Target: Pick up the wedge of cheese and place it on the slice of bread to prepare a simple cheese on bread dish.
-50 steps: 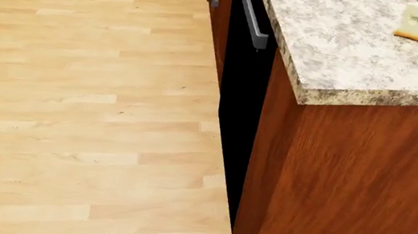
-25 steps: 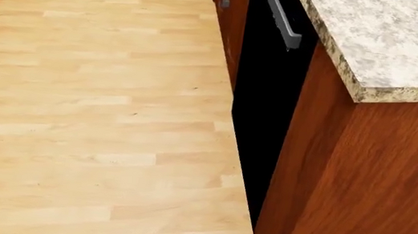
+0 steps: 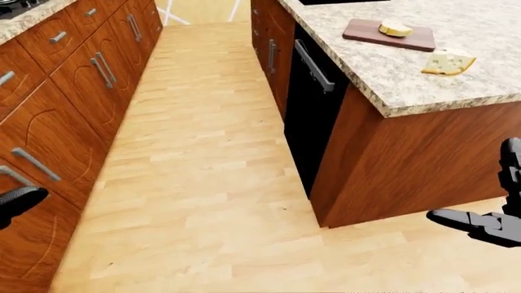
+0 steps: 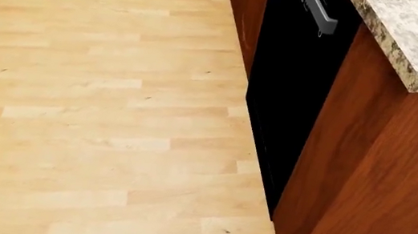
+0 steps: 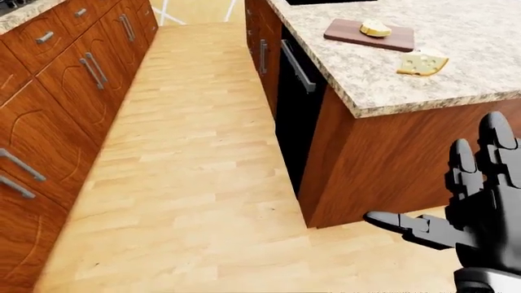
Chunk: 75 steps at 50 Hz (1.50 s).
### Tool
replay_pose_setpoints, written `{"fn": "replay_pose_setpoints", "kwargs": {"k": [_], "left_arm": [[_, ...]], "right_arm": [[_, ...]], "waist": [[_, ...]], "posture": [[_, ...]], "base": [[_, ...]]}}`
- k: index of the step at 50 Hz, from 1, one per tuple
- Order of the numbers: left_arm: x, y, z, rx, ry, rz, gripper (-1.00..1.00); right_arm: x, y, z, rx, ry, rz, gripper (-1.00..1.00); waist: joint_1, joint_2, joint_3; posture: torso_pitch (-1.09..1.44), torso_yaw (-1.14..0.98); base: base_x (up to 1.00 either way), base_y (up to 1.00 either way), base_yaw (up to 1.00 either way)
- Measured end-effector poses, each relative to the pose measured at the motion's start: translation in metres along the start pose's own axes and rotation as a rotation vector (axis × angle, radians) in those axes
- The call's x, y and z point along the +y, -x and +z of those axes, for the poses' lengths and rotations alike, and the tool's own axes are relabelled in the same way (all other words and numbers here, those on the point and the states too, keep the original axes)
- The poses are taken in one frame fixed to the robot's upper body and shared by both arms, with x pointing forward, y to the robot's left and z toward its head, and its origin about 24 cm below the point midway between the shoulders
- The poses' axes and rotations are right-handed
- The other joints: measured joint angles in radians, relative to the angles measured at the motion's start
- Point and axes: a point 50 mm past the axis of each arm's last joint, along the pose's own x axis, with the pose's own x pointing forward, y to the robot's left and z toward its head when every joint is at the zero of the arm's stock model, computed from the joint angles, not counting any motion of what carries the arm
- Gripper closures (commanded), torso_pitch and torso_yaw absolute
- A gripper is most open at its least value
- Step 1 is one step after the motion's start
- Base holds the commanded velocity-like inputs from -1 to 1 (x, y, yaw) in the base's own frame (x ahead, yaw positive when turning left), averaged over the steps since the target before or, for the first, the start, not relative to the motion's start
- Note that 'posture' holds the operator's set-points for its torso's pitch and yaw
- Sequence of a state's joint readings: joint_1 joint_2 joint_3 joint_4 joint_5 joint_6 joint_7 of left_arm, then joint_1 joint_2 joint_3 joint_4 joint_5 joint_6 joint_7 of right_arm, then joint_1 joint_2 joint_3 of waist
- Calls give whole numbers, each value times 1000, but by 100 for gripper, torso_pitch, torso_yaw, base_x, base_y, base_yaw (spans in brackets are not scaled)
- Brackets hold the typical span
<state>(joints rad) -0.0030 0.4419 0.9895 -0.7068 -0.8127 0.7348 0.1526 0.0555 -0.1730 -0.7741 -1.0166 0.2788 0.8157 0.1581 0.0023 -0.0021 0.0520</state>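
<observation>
Cheese wedge (image 5: 422, 63) lies on the granite countertop (image 5: 358, 73), well beyond and above the right hand (image 5: 480, 207), untouched; the bread slice (image 5: 375, 27) rests on a wooden cutting board (image 5: 366, 35) just past the wedge. Risk, as a judgement: the island's wooden end panel and counter edge stand between robot and cheese, so a reach made from this stance could fall short or strike the counter edge. Right hand: fingers spread wide, holding and touching nothing. Left hand (image 3: 18, 201): only a dark tip shows; its state cannot be told.
</observation>
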Motion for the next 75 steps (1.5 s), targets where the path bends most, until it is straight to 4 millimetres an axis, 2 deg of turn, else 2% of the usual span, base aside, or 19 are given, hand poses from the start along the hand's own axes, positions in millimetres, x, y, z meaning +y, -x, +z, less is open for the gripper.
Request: {"fn": "replay_pose_setpoints", "kwargs": {"k": [7,9,13,18,21,25,29,35,36,38,40,49,51,55,61,64,67,70,75], "left_arm": [[2,0,0,1,-5,11,-100],[0,1,0,-2,-2,4,-100],[-2,0,-1,5,0,-14,-100],[-3,0,1,-11,-2,-15,-100],[-4,0,1,-11,-2,-22,-100],[4,0,-5,26,2,20,-100],[2,1,2,-5,-8,17,-100],[1,0,4,-17,-2,6,-100],[-1,0,0,-2,10,-1,-100],[-2,0,-5,29,14,-15,-100],[-1,1,-4,28,8,-13,-100],[-4,0,3,-16,2,-21,-100],[-1,-1,-1,4,8,-8,-100],[5,0,-4,27,1,27,-100],[1,0,5,-25,-7,5,-100],[-2,1,-2,8,13,-16,-100],[-1,0,-5,34,11,-12,-100],[1,1,0,6,3,2,-100],[-4,0,4,-22,0,-23,-100]], "right_arm": [[1,1,1,-8,2,6,-100],[-1,1,1,-10,10,-7,-100],[-4,1,-3,17,9,-27,-100],[-2,1,3,-16,19,-14,-100],[-1,0,3,-16,19,-11,-100],[3,0,-3,18,-6,18,-100],[1,0,0,2,8,2,-100],[5,0,3,-27,10,20,-100],[3,-1,2,-16,9,12,-100],[0,-1,-5,26,3,-7,-100],[-2,-1,-6,35,8,-19,-100],[1,0,0,-10,25,-8,-100],[4,-1,-2,1,12,8,-100],[4,-1,-5,20,7,15,-100],[3,0,2,-17,25,3,-100],[2,-1,-3,5,17,-2,-100],[-1,-1,-7,36,19,-18,-100],[0,0,0,-4,35,-18,-100],[0,0,1,-14,36,-14,-100]], "waist": [[3,-32,22],[-4,-14,23],[-1,-21,3],[-12,20,7],[-20,71,1],[4,71,8],[13,43,-5],[27,-31,-10],[20,-19,-2],[10,-32,13],[-1,-38,6],[-24,68,-6],[-7,46,0],[15,53,4],[33,-10,6],[15,-15,16],[-1,-38,2],[-11,-23,-4],[-30,48,-8]], "posture": [[0,0],[0,0],[0,0],[0,0],[0,0],[0,0],[0,0],[0,0],[0,0],[0,0],[0,0],[0,0],[0,0],[0,0],[0,0],[0,0],[0,0],[0,0],[0,0]], "base": [[33,0,0],[39,0,0],[39,0,0],[39,0,0],[38,0,0],[39,0,0],[38,0,0],[39,0,0],[39,0,0],[38,0,0],[39,0,0],[39,6,0],[42,31,0],[42,31,0],[42,32,0],[42,32,0],[42,31,0],[42,32,0],[42,32,0]]}}
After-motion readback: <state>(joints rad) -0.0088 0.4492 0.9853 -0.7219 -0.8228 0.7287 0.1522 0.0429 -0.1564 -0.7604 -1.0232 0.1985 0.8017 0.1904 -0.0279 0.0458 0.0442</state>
